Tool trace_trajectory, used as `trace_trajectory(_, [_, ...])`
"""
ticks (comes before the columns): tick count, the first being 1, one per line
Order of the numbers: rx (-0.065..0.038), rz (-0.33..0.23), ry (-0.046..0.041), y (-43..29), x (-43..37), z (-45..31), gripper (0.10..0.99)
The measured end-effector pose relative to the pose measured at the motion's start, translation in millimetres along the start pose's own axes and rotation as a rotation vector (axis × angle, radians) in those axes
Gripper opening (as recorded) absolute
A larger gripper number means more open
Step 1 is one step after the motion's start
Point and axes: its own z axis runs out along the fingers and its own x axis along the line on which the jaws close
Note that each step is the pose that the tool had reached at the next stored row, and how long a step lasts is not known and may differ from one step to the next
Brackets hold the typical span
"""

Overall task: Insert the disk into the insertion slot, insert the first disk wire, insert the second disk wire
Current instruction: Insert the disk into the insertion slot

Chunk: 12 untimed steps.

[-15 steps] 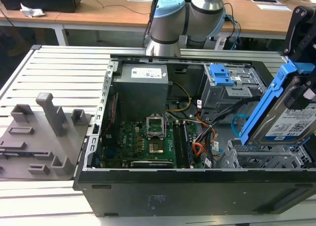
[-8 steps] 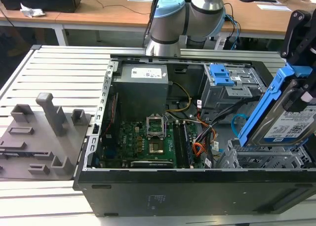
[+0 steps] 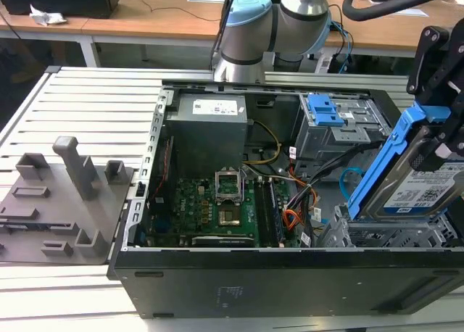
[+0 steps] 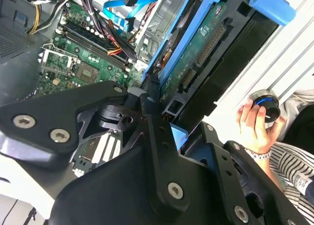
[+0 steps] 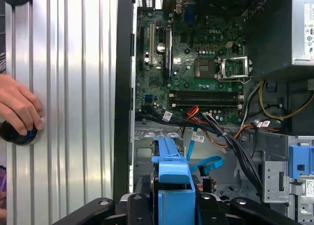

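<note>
Exterior view, from where I stand: the gripper (image 3: pixel 444 140) hangs at the exterior view's right edge, over the end of the open computer case (image 3: pixel 290 281), with its jaws clamped on the upper end of the disk (image 3: pixel 424 191). The disk is steeply tilted. Its long axis slopes from the gripper down toward the exterior view's left, label side facing the exterior camera, with the blue bracket framing it. Its lower end meets the insertion slot (image 3: pixel 395 235), the low perforated cage directly beneath. I cannot tell whether that end has entered the cage or only rests at its mouth. I judge the disk not yet seated, since most of it stands clear above the slot.

The second disk wire (image 3: pixel 350 178) loops just beside the disk's lower edge, unplugged. The arm (image 3: pixel 246 27) rises behind the case and reaches across to the right, its wrist above the disk and pointing down. In the first wrist view a person's hand (image 5: pixel 17 104) rests on a round knob (image 5: pixel 19 134) on the table.
</note>
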Motion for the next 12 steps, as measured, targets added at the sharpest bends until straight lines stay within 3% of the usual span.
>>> trace_trajectory(5, [0.0, 0.0, -0.0001, -0.3, -0.3, 6.8, 0.365])
trace_trajectory(12, [0.0, 0.0, 0.0002, -6.9, -7.3, 7.0, 0.365])
